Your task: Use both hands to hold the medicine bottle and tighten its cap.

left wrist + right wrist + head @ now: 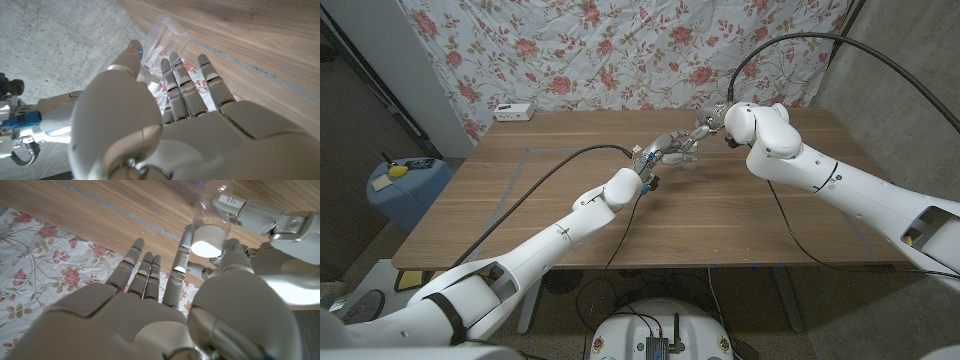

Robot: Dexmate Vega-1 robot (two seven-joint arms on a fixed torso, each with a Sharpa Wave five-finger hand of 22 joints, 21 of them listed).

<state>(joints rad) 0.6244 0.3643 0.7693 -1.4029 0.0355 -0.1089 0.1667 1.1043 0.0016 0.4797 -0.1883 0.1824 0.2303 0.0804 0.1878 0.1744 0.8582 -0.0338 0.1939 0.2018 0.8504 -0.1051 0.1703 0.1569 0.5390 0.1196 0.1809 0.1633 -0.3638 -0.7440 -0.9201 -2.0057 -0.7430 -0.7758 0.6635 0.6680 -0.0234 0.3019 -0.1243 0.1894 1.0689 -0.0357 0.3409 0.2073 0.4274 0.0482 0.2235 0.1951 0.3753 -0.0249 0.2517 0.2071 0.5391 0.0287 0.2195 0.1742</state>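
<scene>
A clear medicine bottle is held above the middle of the wooden table, between my two hands. My left hand grips its see-through body between thumb and fingers. In the right wrist view the white cap faces the camera, and the left hand's fingers wrap the bottle behind it. My right hand comes in from the far side and pinches the cap between its thumb and a finger. The other fingers of the right hand are stretched out.
A small white box sits at the table's back left corner. Black cables trail across the table along both arms. A floral cloth hangs behind, and a blue bin stands on the floor to the left.
</scene>
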